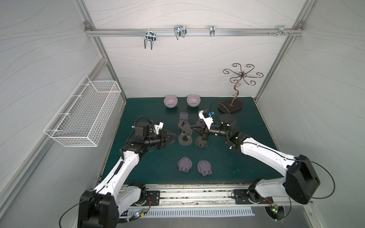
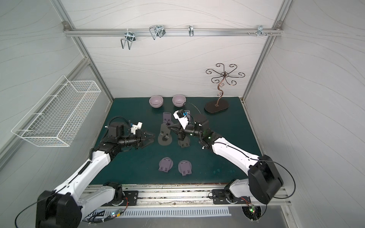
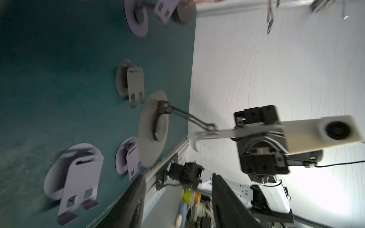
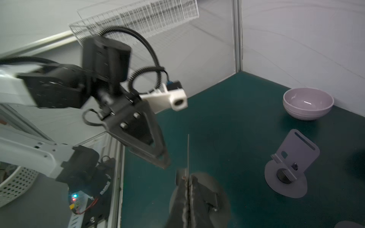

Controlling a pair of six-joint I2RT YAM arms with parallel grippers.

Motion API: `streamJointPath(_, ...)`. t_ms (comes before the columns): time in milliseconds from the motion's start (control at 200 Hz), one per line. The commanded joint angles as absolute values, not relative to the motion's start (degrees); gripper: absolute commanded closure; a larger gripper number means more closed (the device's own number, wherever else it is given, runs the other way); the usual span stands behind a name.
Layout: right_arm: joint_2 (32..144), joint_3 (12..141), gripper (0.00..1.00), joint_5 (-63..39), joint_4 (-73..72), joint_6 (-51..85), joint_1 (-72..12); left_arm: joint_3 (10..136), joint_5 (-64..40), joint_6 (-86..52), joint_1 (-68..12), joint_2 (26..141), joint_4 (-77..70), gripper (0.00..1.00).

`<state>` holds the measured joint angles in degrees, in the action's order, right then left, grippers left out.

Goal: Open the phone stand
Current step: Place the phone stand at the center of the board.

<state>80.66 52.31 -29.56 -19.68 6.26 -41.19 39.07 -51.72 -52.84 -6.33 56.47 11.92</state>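
Note:
A dark grey phone stand (image 1: 185, 138) is at the mat's centre in both top views, its back plate swung away from its round base (image 3: 152, 128). My right gripper (image 1: 191, 128) is shut on the thin edge of that plate (image 4: 188, 154), and in the right wrist view the base (image 4: 221, 197) shows behind the closed fingers. My left gripper (image 1: 175, 138) is open just left of the stand, not touching it. In the left wrist view its two fingers (image 3: 227, 201) stand apart with nothing between them.
Several other grey stands lie around: an opened one (image 1: 183, 119) behind, one (image 1: 201, 142) under the right wrist, and two folded ones (image 1: 185, 164) (image 1: 204, 167) in front. Two lilac bowls (image 1: 170, 101) and a metal jewellery tree (image 1: 231, 106) stand at the back. A wire basket (image 1: 85, 114) hangs on the left wall.

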Motion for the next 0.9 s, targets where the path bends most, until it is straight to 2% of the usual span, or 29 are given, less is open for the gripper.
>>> streamJointPath(0, 87.12, 55.16, 1.00, -25.67, -21.73, 3.21, -43.43, 39.58, -47.09, -50.41, -1.71, 50.50, 17.65, 0.42)
streamJointPath(205, 98.20, 60.39, 1.00, -20.92, -23.64, 0.36, -45.30, 39.20, -47.46, -49.56, 0.70, 48.57, 19.54, 0.41)
streamJointPath(480, 109.43, 69.17, 1.00, -20.63, -23.87, -4.40, -45.21, 40.26, -46.58, -48.35, 1.14, 49.07, 18.69, 0.43)
streamJointPath(670, 115.52, 76.54, 1.00, -27.01, -19.69, -4.94, -42.76, 40.63, -46.23, -47.72, 1.23, 49.97, 18.61, 0.43)
streamJointPath(895, 119.81, 84.83, 1.00, -38.43, -5.10, -6.15, -39.76, 40.63, -46.27, -47.17, 1.23, 51.06, 18.67, 0.43)
